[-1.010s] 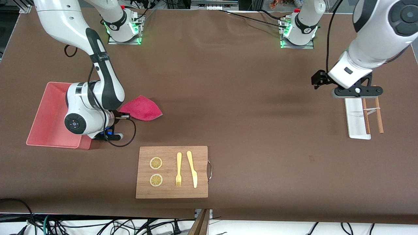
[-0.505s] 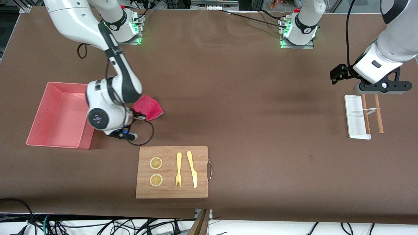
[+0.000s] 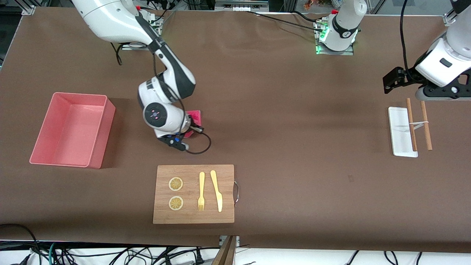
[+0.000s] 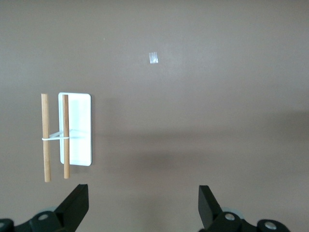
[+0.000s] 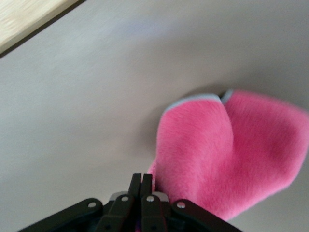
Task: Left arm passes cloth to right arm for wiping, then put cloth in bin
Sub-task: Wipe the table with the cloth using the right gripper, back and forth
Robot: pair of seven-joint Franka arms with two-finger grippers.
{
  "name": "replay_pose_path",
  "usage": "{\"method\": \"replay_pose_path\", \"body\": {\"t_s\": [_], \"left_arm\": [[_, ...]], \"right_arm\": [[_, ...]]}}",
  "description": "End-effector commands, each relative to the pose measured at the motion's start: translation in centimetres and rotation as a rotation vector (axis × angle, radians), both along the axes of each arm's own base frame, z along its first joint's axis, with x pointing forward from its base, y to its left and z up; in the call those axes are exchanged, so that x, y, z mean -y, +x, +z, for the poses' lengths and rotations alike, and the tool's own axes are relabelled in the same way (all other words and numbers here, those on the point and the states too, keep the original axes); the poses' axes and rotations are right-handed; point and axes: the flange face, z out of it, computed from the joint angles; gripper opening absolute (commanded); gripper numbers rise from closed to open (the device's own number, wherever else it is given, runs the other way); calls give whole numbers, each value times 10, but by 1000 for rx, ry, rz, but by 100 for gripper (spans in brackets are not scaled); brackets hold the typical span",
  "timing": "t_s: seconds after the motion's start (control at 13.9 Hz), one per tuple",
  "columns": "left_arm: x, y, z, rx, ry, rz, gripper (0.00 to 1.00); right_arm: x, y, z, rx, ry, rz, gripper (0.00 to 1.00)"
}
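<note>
Cloth: you have the cloth (image 3: pixel 195 117) pinched at one edge by the right gripper, folded over on itself and lying on the brown table (image 3: pixel 287 121), between the bin and the table's middle and farther from the front camera than the cutting board. In the right wrist view the cloth (image 5: pixel 231 150) spreads out from the fingertips with its grey hem showing.
Right gripper: your right gripper (image 5: pixel 141 186) has its fingers pressed together on the cloth's edge, low over the table, beside the bin and well apart from it.
Left gripper: your left gripper (image 4: pixel 142 205) has its fingers spread wide with nothing between them; it hangs over the table by the white tray, and the left arm (image 3: pixel 447 60) waits there.
Bin: the bin (image 3: pixel 106 114) sits at the right arm's end of the table, and you can see only its bare floor.
Cutting board: the cutting board (image 3: pixel 228 195) carries two lemon slices (image 3: pixel 176 193), a fork (image 3: pixel 201 191) and a knife (image 3: pixel 216 190).
White tray: the white tray (image 3: pixel 399 130) has two wooden sticks (image 3: pixel 418 123) laid along its long edge.
</note>
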Motion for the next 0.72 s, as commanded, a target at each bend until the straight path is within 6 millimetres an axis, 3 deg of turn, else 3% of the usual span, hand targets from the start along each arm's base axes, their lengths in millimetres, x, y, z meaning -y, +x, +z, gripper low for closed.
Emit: {"method": "replay_pose_path", "body": {"t_s": [0.0,0.22,0.29,0.36,0.5,0.65], "left_arm": [[0,10,8,-3,-16,-28,100],[0,8,13,8,-18,-34,100],[-1,8,13,9,-19,-36,100],[-4,9,13,9,-17,-31,100],[1,9,12,8,-10,-40,100],[4,7,14,10,9,-47,100]], "right_arm": [[-36,-12,5,33,44,-108,0],[-82,-26,4,41,115,-241,0],[-93,-31,0,30,119,-257,0],[-92,-32,0,38,109,-224,0],[-67,-30,-12,-3,44,-108,0],[-18,-14,-9,-63,-25,32,0]]}}
